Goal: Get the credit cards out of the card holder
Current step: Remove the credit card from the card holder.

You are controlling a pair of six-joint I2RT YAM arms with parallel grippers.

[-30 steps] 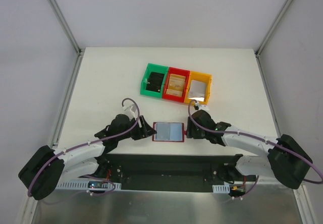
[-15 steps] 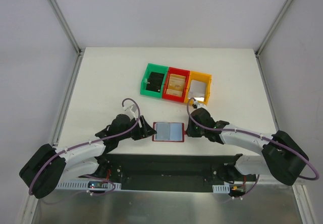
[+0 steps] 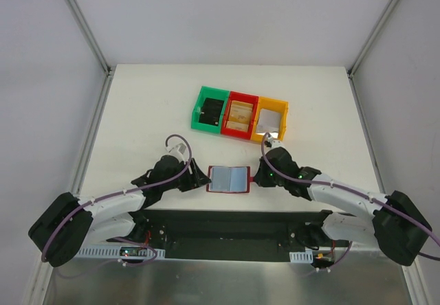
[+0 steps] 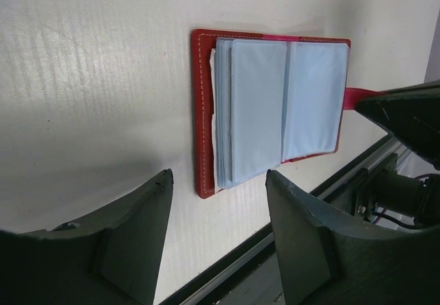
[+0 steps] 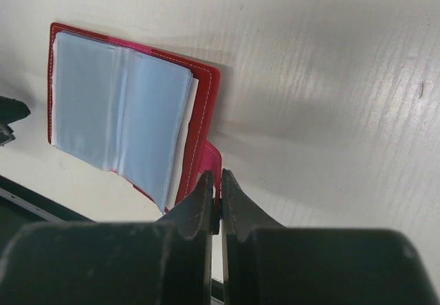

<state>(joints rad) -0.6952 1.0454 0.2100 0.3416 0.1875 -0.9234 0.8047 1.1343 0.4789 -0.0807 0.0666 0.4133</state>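
well, stitched card holder (image 3: 229, 178), glossy rectangular sleeves (image 4: 258, 106) (strap (image 5: 210, 158) in right pincer (image 5: 214, 181))

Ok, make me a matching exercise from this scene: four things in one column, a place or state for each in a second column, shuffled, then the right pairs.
Column one
1. card holder
2. left tool
3. right tool
4. green bin

Column two
A. shut on the strap tab
B. right beside the red bin, on its left
C. lying open on the table
D. open, holding nothing, beside the card holder

Pairs: 1-C, 2-D, 3-A, 4-B
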